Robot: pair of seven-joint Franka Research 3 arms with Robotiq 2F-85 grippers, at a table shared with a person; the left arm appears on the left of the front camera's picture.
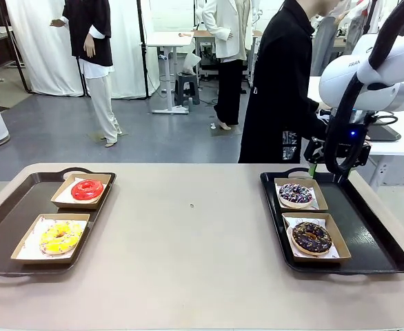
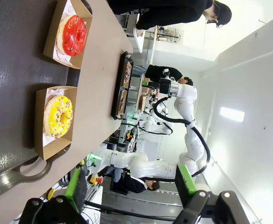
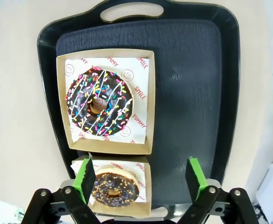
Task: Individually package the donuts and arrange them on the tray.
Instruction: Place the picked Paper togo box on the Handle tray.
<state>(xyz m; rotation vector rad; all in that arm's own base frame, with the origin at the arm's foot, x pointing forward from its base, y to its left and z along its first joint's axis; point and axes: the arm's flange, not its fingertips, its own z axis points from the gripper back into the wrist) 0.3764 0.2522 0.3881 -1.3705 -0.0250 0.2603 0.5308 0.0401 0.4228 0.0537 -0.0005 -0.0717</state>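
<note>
We had the right gripper [image 3: 142, 179] spread wide and empty right above the tray's [image 3: 192, 116] far-end donut [image 3: 114, 190], left one way off.

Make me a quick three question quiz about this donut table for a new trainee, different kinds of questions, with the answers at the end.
1. True or false: every donut sits in its own cardboard box on a tray.
2. Which donut shares the left tray with the yellow donut? A) red B) plain white C) green
3. Fill in: the right gripper hangs over the far end of the right tray with its jaws ____.

Key:
1. True. The red donut and the yellow one are boxed on the left tray; the two dark sprinkled donuts are boxed on the right.
2. A
3. open, holding nothing.
</note>
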